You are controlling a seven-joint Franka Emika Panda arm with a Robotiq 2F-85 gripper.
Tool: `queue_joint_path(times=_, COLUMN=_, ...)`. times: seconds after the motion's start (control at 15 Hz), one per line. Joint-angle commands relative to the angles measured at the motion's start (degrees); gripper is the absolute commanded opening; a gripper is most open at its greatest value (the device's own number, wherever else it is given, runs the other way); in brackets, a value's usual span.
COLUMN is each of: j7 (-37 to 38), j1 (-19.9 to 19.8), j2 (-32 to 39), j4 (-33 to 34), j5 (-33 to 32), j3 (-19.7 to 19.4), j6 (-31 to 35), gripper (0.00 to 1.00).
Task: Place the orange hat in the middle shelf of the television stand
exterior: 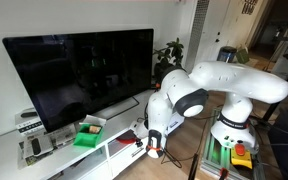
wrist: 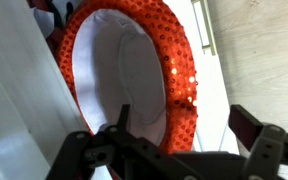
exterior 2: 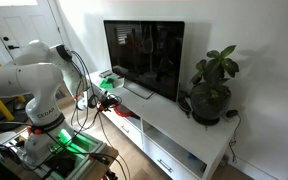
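Observation:
The orange hat (wrist: 134, 70) fills the wrist view, with a sequined red-orange brim and a pale whitish centre, lying against white panels of the television stand (exterior 2: 189, 140). My gripper (wrist: 184, 125) is open. Its left finger (wrist: 119, 122) is over the pale centre and its right finger (wrist: 249, 128) is off to the side, so the near part of the brim lies between them. In both exterior views the gripper (exterior: 152, 150) (exterior 2: 102, 103) hangs at the stand's front, with a bit of the red hat (exterior 2: 111, 104) beside it. I cannot make out the middle shelf clearly.
A big black TV (exterior: 79, 75) stands on the stand's top board, with a green box (exterior: 89, 133) in front of it. A potted plant (exterior 2: 212, 88) sits at the stand's other end. A yellow unit with a red button (exterior: 241, 156) is at the robot's base.

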Motion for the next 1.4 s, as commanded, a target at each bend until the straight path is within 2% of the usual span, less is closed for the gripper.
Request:
queue_joint_path(times=0.0, j7=8.74, j1=-0.48, j2=-8.21, j4=-8.22, j5=-9.24, j3=-0.7, j6=-5.07, gripper=1.0)
queue_joint_path(times=0.27, j7=16.34, j1=-2.3, j2=-13.82, j4=-13.31, j5=-18.54, j3=-0.65, j6=-6.18, gripper=1.0)
queue_joint_path(times=0.53, j7=20.23, j1=-2.11, j2=-18.25, j4=-18.9, j5=-21.46, j3=-1.75, j6=-4.72, gripper=1.0)
queue_joint_path(times=0.73, j7=22.23, j1=-1.85, j2=-21.62, j4=-22.96, j5=-21.0, j3=-2.43, j6=-3.17, gripper=1.0)
queue_joint_path(times=1.0, j7=24.41, j1=-2.03, j2=-25.89, j4=-27.98, j5=-18.81, j3=-2.53, j6=2.53, gripper=1.0)
queue_joint_path(times=1.33, j7=23.83, j1=1.35, j2=-30.58, j4=-33.16, j5=-12.77, j3=-4.82, j6=5.68, gripper=1.0)
